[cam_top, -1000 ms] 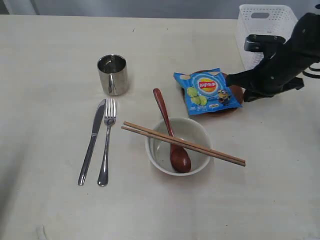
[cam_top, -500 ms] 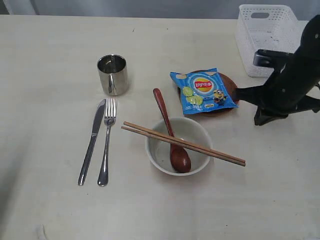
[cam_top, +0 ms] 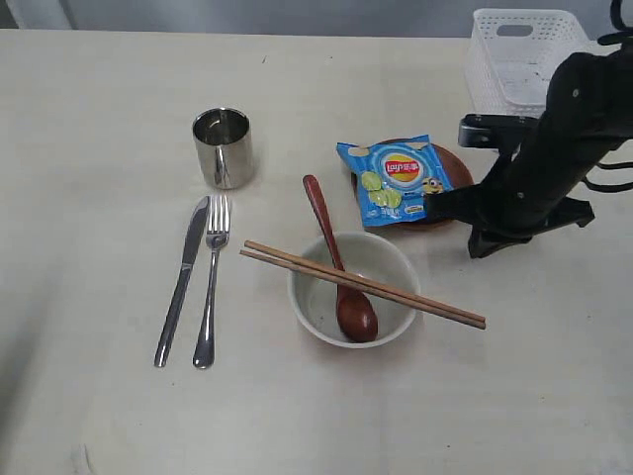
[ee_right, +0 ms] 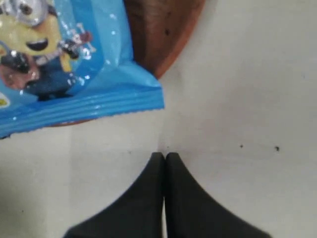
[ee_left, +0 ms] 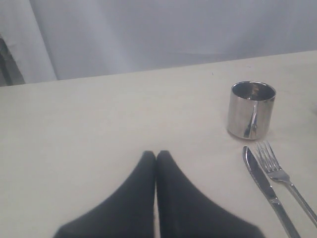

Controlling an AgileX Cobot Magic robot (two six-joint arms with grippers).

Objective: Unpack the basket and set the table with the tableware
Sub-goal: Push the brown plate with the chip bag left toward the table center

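The white basket stands at the table's far right corner. The steel cup, knife and fork lie to the left. The white bowl holds the wooden spoon, and the chopsticks rest across its rim. The dark plate lies under a blue snack bag. My right gripper is shut and empty, low over the table just off the bag's corner and the plate's edge. My left gripper is shut over bare table, short of the cup.
The knife and fork lie side by side well to the right of my left gripper. The black right arm reaches in between the basket and the plate. A grey curtain hangs behind the table's far edge.
The right arm drew back from above the plate to the right, then came in again lower at the plate's near right edge. The snack bag shifted slightly left.
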